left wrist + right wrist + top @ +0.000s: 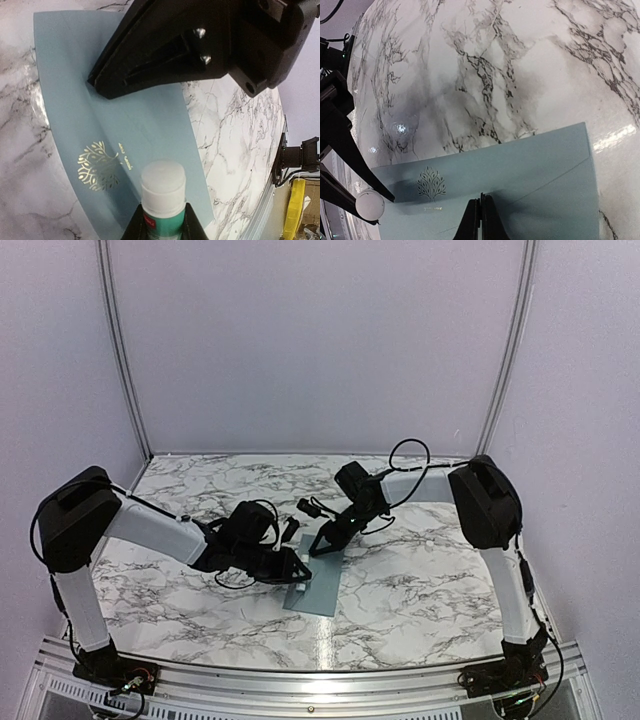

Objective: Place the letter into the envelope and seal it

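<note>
The blue-grey envelope (320, 592) lies flat on the marble table, with a gold tree emblem (97, 166) on its face. My left gripper (162, 214) is shut on a glue stick (163, 192) with a white cap and a green body, held just above the envelope's left edge. My right gripper (481, 201) is shut with nothing between its fingers, its tips resting on the envelope (535, 167) next to the emblem (431, 182). In the top view both grippers meet over the envelope's far end, left (298, 570) and right (318, 548). The letter is not in view.
The marble table (430, 580) runs back to a white wall. An aluminium rail (320, 672) borders the near edge between the arm bases. Black cables loop above the right wrist (408, 455). Something yellow (297, 205) sits beyond the table edge.
</note>
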Available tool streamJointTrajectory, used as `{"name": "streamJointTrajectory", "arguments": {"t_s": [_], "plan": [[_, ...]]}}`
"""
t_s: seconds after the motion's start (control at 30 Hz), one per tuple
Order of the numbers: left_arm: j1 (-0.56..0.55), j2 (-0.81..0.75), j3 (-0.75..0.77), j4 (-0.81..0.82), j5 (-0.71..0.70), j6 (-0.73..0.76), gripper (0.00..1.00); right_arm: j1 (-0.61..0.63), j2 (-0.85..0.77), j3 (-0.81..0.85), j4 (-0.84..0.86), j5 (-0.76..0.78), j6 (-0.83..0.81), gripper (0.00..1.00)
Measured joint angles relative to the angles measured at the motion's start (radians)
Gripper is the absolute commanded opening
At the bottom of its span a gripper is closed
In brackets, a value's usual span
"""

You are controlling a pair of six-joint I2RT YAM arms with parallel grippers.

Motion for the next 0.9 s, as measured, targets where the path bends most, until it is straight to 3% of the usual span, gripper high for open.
{"name": "streamJointTrajectory", "arguments": {"t_s": [0.9], "plan": [[-0.017,0.023,-0.044,0.064,-0.005,-0.064,0.00,0.028,-0.095,-0.138,0.022,0.026,-0.032,0.03]]}}
